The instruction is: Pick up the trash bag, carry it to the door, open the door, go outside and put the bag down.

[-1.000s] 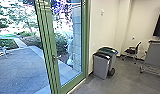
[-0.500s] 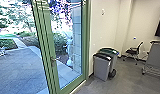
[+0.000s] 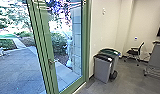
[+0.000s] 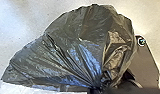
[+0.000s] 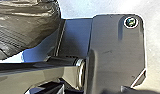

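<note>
The trash bag is found clear of the door, its mouth gathered and apparently gripped by the left claw; whether the right claw stands wide or narrow cannot be told. The bag is noted beside the robot's base plate; it could be snagged or dragged there if it is allowed to swing in a turn. The thin film could be torn, or the neck pulled loose, should the bulk be caught on the door handle or pinched by the door, which is judged closed. The opening could be missed if the handle is approached off line.

Counted: one bag; one handle on that door; two bins, one black-lidded, one green-lidded, set close together by the wall; one chair; one wheeled desk; one paved yard outside.
</note>
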Controlling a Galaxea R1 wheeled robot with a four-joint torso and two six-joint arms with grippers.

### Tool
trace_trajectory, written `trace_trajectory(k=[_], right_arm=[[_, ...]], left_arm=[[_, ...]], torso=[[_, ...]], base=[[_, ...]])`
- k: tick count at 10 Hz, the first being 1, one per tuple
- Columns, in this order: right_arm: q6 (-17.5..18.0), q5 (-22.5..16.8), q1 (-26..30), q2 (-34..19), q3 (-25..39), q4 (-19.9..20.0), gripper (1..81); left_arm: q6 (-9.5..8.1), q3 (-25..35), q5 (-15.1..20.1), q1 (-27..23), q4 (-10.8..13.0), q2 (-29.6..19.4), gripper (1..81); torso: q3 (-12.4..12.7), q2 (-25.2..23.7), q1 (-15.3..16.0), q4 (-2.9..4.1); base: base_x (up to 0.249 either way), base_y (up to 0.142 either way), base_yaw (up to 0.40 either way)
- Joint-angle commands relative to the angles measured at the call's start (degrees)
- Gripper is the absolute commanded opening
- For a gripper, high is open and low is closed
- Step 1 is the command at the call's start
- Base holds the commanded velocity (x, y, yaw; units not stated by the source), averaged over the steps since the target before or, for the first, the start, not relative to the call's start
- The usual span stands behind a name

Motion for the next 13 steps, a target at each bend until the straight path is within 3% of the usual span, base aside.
trace_trajectory(k=[1,5,13], right_arm=[[-0.41,-3.63,2.44,0.63,0.32,-0.57,81.1],[-0.41,-3.55,2.44,0.63,0.23,-0.65,81.1],[-0.41,-3.54,2.35,0.63,0.14,-0.65,81.1]], left_arm=[[0.32,0.03,2.32,-4.08,0.64,0.0,1.0],[0.32,0.03,2.32,-4.08,0.56,-0.09,1.0],[0.32,0.03,2.32,-4.08,0.56,-0.09,1.0]], torso=[[0.0,0.0,0.03,0.0],[0.0,0.0,0.03,0.0],[0.0,0.0,0.03,0.0]], base=[[0.147,0.0,0.0],[0.147,0.0,0.0],[0.147,0.067,0.0]])
